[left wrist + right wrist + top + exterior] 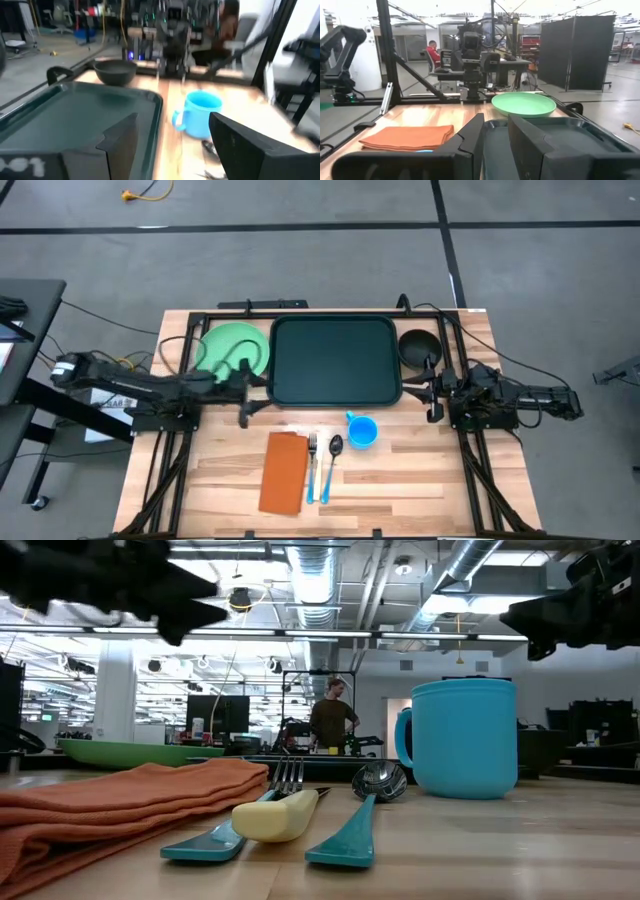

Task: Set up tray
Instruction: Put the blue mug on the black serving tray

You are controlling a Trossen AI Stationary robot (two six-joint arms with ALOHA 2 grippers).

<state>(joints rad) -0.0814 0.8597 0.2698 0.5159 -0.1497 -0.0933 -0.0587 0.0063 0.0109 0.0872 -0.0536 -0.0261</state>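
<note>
The dark green tray (335, 360) lies flat in the middle of the table's far half, with nothing on it. My left gripper (250, 392) hovers level at the tray's near left corner (75, 115), part open, nothing between its fingers (172, 150). My right gripper (428, 392) hangs level just off the tray's right edge, pointing across the tray (570, 135). Its fingers (495, 140) stand a narrow gap apart with nothing between them.
A light green plate (235, 348) sits left of the tray and a dark bowl (418, 348) right of it. On the near side lie a blue mug (362, 430), a folded orange napkin (285, 470) and cutlery (322, 465). A black frame surrounds the table.
</note>
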